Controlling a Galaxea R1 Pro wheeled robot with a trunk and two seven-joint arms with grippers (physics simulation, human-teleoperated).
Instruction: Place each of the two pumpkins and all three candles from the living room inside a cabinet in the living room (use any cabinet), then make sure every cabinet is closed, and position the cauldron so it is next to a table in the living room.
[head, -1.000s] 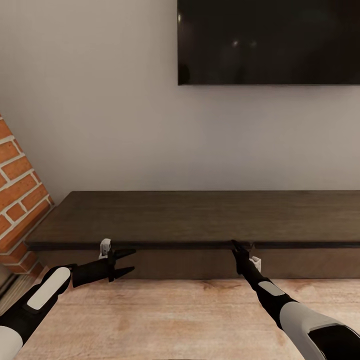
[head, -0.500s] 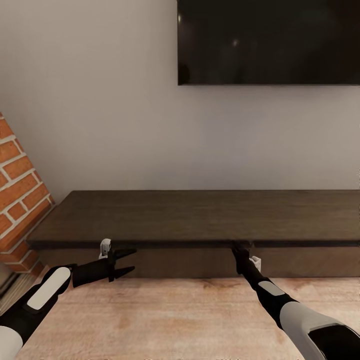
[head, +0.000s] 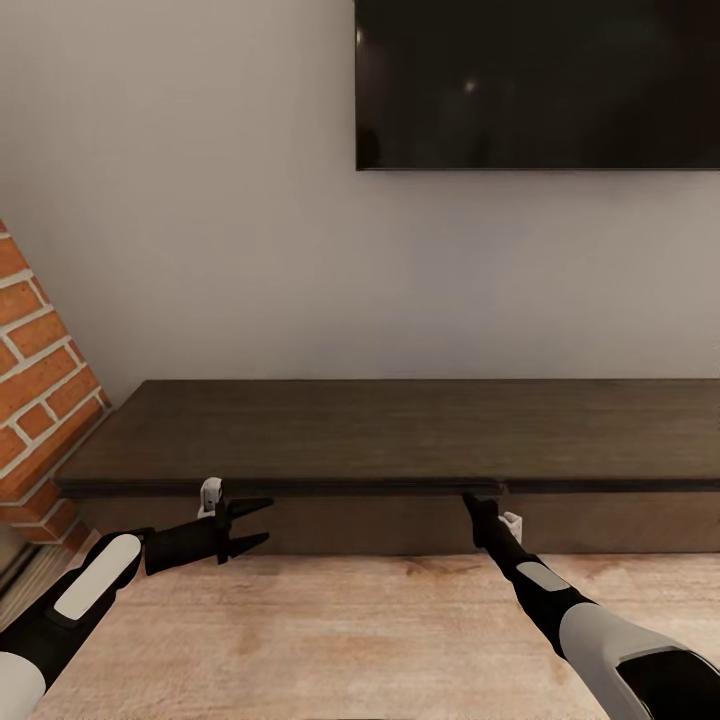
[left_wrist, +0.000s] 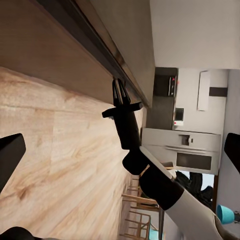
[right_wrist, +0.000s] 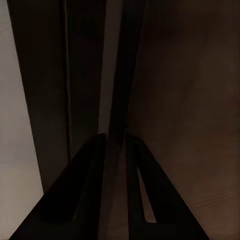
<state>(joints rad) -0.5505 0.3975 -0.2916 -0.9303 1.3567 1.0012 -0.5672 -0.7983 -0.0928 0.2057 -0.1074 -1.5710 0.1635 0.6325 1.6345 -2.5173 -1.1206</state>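
Note:
The long dark brown cabinet (head: 400, 435) runs along the wall, low over the wooden floor. My right gripper (head: 469, 498) reaches up to the top lip of its front, just left of a seam. In the right wrist view a thin dark panel edge (right_wrist: 116, 75) runs between the fingers (right_wrist: 75, 190), which are pinched on it. From the left wrist view the right gripper (left_wrist: 119, 84) has its tips at that same lip. My left gripper (head: 262, 520) hovers open before the cabinet's left part, holding nothing. The pumpkins, candles and cauldron are out of view.
A black television (head: 540, 85) hangs on the wall above the cabinet. A slanted red brick wall (head: 35, 400) closes the left side. Pale wooden floor (head: 380, 640) lies in front. Far off, a steel fridge (left_wrist: 185, 150) and wooden chairs (left_wrist: 137, 220) appear.
The lip of the cabinet's left front now stands slightly proud of the section to its right, leaving a small step at the seam. My right gripper has stayed in place. The left arm is still.

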